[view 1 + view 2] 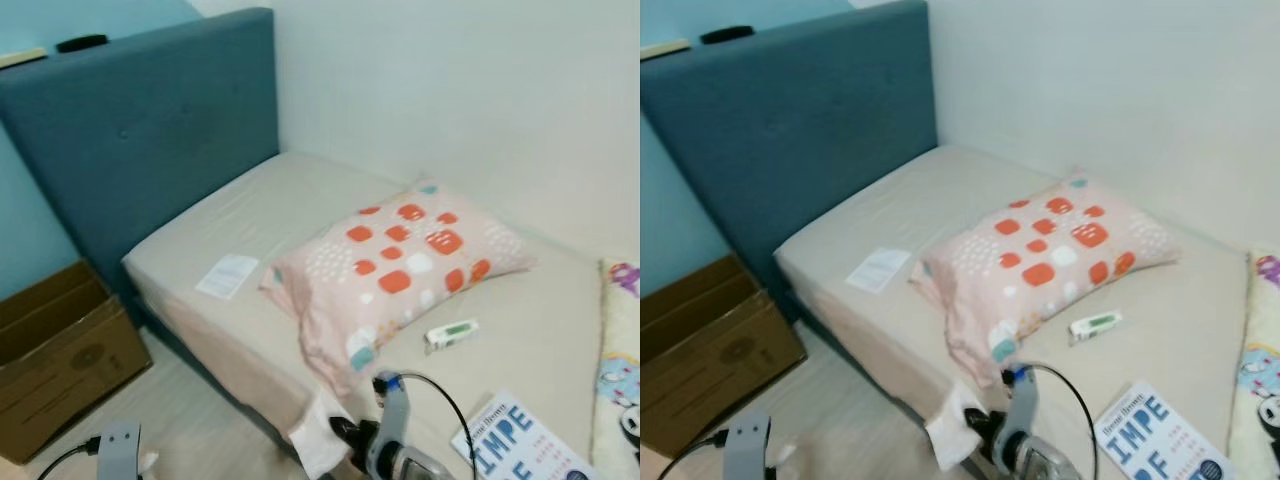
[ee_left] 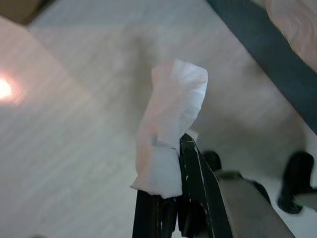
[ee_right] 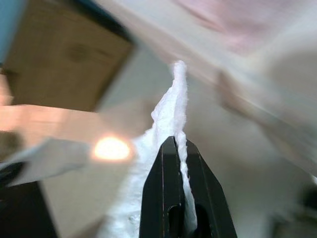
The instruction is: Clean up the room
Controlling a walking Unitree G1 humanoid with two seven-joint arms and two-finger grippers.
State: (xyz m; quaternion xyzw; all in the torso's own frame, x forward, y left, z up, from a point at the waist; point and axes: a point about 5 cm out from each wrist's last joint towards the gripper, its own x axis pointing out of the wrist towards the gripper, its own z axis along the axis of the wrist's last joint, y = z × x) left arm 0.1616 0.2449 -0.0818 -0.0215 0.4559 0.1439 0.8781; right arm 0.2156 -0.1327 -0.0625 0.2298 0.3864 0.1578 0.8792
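Crumpled white tissue pinched; soft patterned pillow.

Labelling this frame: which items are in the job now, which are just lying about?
In the job: left pincer shut on a white tissue; right pincer shut on a second tissue; cardboard box, possibly the bin.

Lying about: pillow, paper slip, thermometer, book, bed.

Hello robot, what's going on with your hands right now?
Left tool shut on tissue. Right tool shut on another tissue. Bed alongside.
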